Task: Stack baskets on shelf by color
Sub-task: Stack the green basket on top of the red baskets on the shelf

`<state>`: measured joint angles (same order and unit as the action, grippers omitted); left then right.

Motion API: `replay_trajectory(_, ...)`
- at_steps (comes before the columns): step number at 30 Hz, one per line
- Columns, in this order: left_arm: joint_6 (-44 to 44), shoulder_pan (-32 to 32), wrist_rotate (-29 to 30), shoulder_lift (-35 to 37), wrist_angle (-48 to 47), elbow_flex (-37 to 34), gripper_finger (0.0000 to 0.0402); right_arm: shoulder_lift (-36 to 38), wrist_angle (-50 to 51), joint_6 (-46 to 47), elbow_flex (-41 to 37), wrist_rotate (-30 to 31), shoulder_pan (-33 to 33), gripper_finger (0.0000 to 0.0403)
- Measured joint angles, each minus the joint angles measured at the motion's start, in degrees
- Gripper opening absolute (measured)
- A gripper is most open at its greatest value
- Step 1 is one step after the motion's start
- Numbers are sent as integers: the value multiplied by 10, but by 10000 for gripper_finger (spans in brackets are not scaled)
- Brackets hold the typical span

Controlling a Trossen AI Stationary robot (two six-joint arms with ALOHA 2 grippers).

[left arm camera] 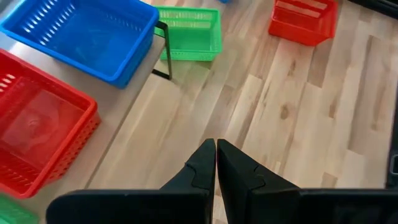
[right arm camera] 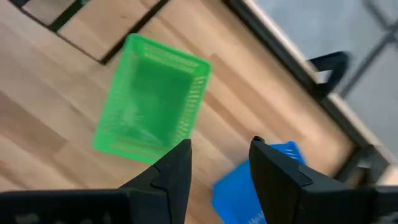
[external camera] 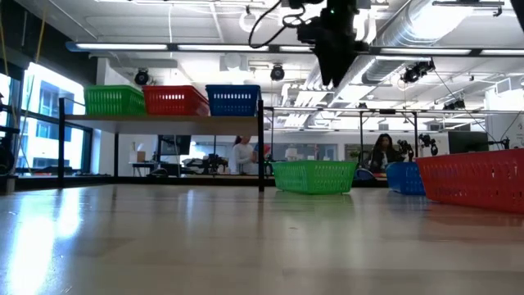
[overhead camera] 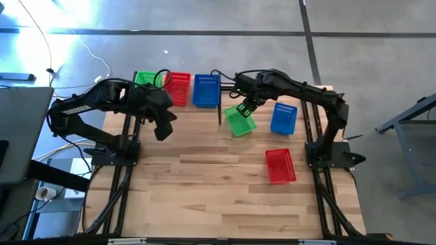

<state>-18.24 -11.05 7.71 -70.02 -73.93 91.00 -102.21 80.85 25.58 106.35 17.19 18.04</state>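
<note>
Three baskets stand side by side on the shelf [external camera: 164, 120]: green [overhead camera: 143, 78], red [overhead camera: 179, 87] and blue [overhead camera: 206, 90]. Three more rest with their bottoms on the tabletop: a green one [overhead camera: 240, 120] just right of the shelf, a blue one [overhead camera: 284, 118] beyond it, and a red one [overhead camera: 280, 165] nearer the front. My right gripper [right arm camera: 217, 165] hangs open above the loose green basket [right arm camera: 152, 99], clear of it. My left gripper [left arm camera: 216, 162] is shut and empty, in the air in front of the shelf.
The shelf's black front post [left arm camera: 163, 50] stands between the shelved blue basket [left arm camera: 81, 34] and the loose green basket [left arm camera: 189, 31]. Bare wooden tabletop [overhead camera: 204, 184] spreads across the middle and front. People sit in the room behind the table [external camera: 381, 152].
</note>
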Motion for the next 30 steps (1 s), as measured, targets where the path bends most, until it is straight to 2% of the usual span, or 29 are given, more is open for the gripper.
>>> replay_trajectory(5,7,0,20,0,-1,0,7,28,-100,1,-91,-66,25,146)
replay_trajectory(13,-12,0,23,0,-34,0,8,31,-190,0,-162,-75,49,148)
replay_trajectory(17,-28,0,40,0,-41,0,8,31,-229,-2,-186,-108,65,161)
replay_trajectory(24,-41,-1,65,0,-43,0,8,31,-242,-4,-211,-120,86,201)
replay_trajectory(30,-41,-1,84,0,-43,0,8,17,-240,0,-211,-121,91,204)
